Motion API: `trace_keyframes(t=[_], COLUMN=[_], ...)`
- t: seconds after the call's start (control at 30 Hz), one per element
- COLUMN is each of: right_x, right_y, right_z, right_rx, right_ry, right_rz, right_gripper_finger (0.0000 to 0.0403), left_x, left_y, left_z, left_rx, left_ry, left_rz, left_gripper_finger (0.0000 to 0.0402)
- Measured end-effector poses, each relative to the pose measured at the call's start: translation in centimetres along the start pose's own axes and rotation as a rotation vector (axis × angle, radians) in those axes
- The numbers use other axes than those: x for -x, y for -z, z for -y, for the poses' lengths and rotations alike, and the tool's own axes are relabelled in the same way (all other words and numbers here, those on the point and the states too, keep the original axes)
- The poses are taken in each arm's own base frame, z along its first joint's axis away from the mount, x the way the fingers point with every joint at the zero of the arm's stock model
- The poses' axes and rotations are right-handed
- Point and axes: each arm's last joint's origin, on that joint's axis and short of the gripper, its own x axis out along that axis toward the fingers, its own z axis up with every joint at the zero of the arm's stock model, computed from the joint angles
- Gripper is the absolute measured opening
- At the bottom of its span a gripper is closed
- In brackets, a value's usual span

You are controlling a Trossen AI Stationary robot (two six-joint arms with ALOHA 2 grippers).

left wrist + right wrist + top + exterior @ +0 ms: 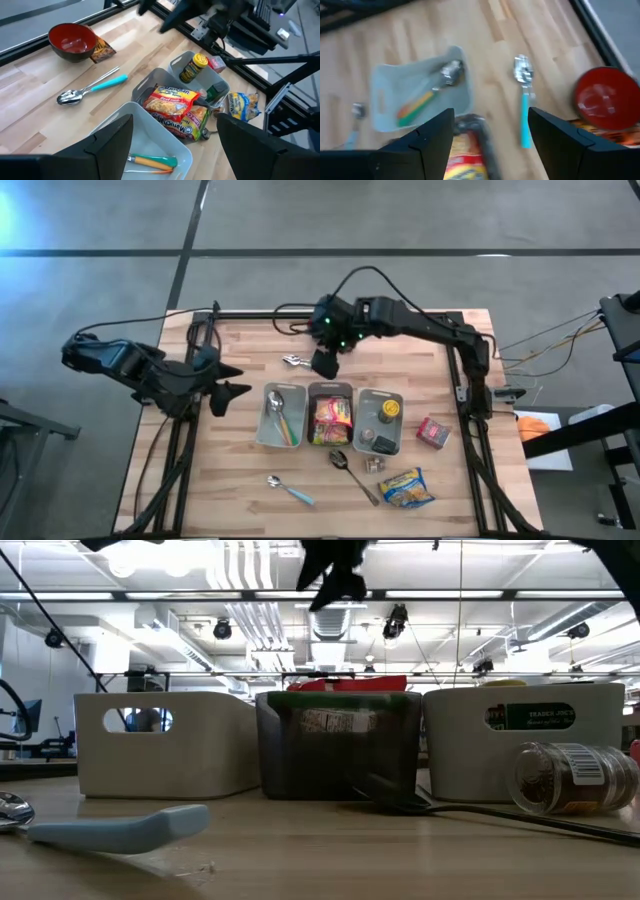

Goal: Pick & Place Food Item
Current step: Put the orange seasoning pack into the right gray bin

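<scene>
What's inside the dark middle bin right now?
The dark middle bin holds ramen noodle packets, stacked, a red-and-yellow one on top. Anything beneath them is covered. The right gripper, open and empty, hangs just behind the bin.

three bins (379, 419) mid-table, spoons and a red bowl behind

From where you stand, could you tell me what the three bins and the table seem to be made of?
The left bin and the right bin look like matte pale plastic: smooth moulded walls with rounded corners. The middle bin looks like the same plastic in dark grey. The table appears to be light unpainted wood: jointed strips with visible grain.
</scene>
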Motion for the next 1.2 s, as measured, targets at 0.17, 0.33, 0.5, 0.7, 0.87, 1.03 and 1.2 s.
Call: trace_keyframes(t=[0.17, 0.33, 0.5, 0.7, 0.87, 1.03, 1.2], right_x=[-1.5, -2.3, -2.0, -3.5, -5.6, -7.4, -9.2], right_y=[-0.1, 0.0, 0.9, 3.3, 5.6, 7.4, 8.7], right_z=[2.4, 5.5, 9.6, 14.3, 17.4, 18.7, 18.9], right_rx=[-0.028, -0.263, -0.543, -0.738, -0.805, -0.831, -0.879], right_ry=[0.023, 0.065, 0.145, 0.107, 0.093, 0.074, 0.061], right_rz=[-0.040, -0.073, -0.132, -0.262, -0.304, -0.318, -0.309], right_gripper_finger=[0.0249, 0.0249, 0.0249, 0.0249, 0.0249, 0.0249, 0.0249], left_x=[0.5, 0.4, 0.4, 0.2, 0.2, 0.2, 0.0], left_y=[0.1, 0.3, 0.2, 0.1, 0.0, -0.2, -0.4], left_z=[-0.5, -0.6, -0.7, -0.8, -0.9, -1.1, -1.3], left_rx=[-0.005, -0.017, -0.011, 0.002, 0.046, 0.054, 0.072], left_ry=[0.000, -0.010, -0.020, -0.030, -0.050, -0.072, -0.092], left_rz=[-0.019, -0.039, -0.035, -0.030, -0.007, 0.012, 0.022], left_gripper_finger=[0.0290, 0.0290, 0.0290, 0.0290, 0.0290, 0.0290, 0.0290])
